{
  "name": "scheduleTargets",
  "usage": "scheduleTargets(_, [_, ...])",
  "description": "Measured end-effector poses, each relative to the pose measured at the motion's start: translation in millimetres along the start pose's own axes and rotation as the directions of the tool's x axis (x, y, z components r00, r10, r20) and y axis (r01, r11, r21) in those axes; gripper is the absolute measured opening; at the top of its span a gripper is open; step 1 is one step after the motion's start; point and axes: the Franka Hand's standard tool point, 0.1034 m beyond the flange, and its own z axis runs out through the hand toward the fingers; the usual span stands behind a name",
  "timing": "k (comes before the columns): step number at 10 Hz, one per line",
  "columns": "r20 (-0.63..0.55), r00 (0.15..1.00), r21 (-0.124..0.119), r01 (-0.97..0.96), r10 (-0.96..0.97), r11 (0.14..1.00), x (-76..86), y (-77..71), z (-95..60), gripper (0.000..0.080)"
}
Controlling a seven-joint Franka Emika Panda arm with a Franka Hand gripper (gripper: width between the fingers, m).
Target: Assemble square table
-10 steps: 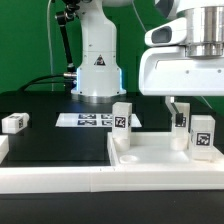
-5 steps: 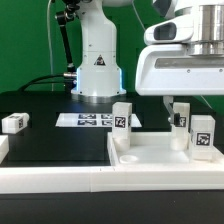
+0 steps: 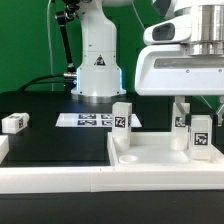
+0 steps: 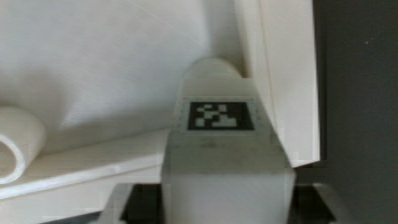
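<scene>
My hand is closed tight on a white leg with a black-and-white tag, upright over the big white table top, at its 3 o'clock side, just beside another leg.

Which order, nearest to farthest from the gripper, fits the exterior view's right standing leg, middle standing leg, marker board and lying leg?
1. Right standing leg, beside the gripper.
2. Middle standing leg, toward the view's left.
3. Marker board, further left.
4. Lying leg, far left.
</scene>
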Motion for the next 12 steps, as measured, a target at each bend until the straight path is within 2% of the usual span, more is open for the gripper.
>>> scheduleTargets(3, [0.001,0.956,-0.002,-0.292,0.292,0.956,-0.9,1.9,0.0,0.0288])
scheduleTargets(5, [0.003,0.875,-0.011,-0.484,0.484,0.875,-4.1,0.0,0.0,0.0288])
scheduleTargets(7, [0.004,0.759,-0.008,-0.651,0.651,0.759,-5.5,-0.2,0.2,0.0288])
scheduleTargets(8, [0.01,0.67,-0.005,-0.743,0.743,0.67,-5.9,0.1,0.3,0.0288])
scheduleTargets(12, [0.035,0.408,-0.008,-0.913,0.912,0.409,-5.7,2.7,0.6,0.0288])
